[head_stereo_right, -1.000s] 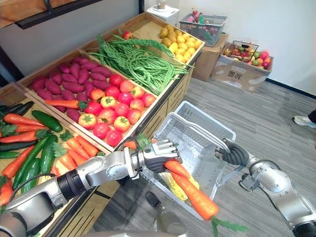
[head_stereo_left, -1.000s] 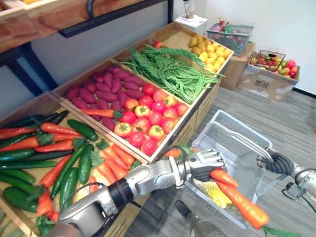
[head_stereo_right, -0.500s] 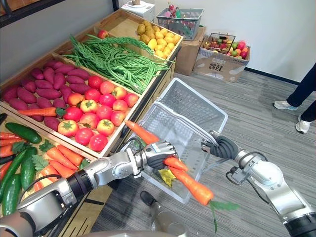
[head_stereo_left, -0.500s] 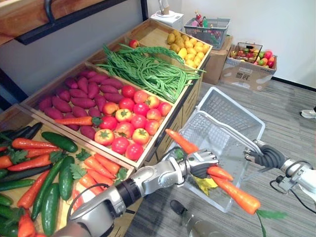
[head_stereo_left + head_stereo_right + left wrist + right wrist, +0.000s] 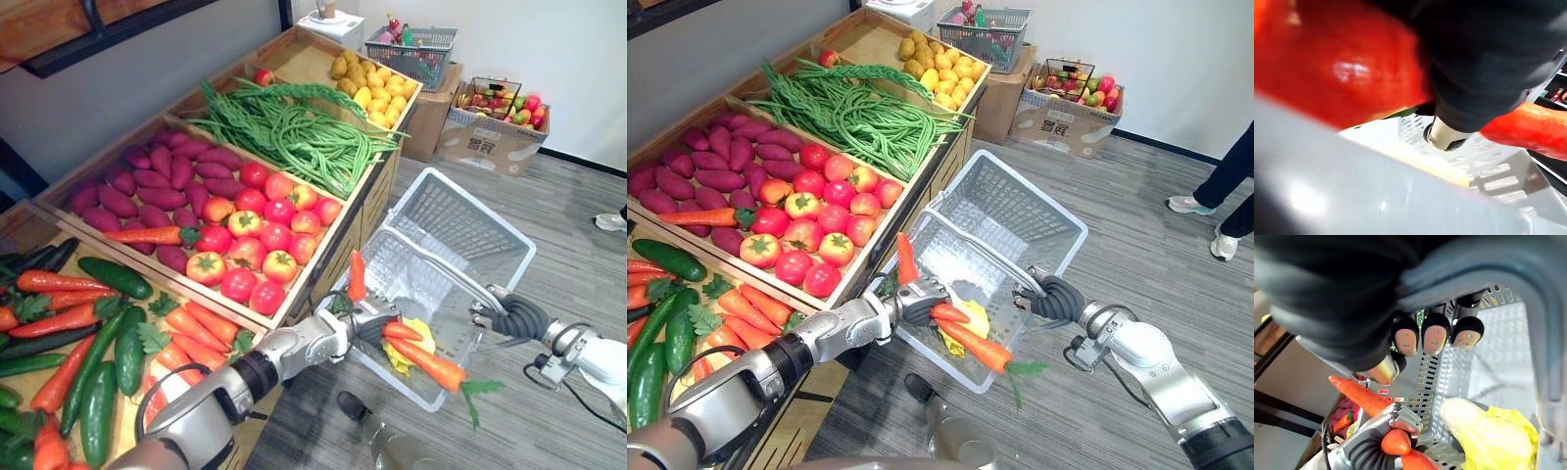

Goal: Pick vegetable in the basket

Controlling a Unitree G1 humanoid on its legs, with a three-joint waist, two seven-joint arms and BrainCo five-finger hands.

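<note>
Carrots [image 5: 427, 363] sit bunched in the left hand [image 5: 368, 329], fingers curled round them, low over the basket [image 5: 470, 201] by its near rim. One points up; the long one's leaves [image 5: 473, 392] seem to trail past the edge. Release here and it should drop into the basket. The right hand [image 5: 516, 318] is wrapped round the handle [image 5: 446, 279].

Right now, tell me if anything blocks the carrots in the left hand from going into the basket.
Nothing visible does. The left hand holds the carrots at the open basket's near rim, with the right hand shut on its handle farther along. A yellow vegetable lies inside beneath them but leaves room.
</note>
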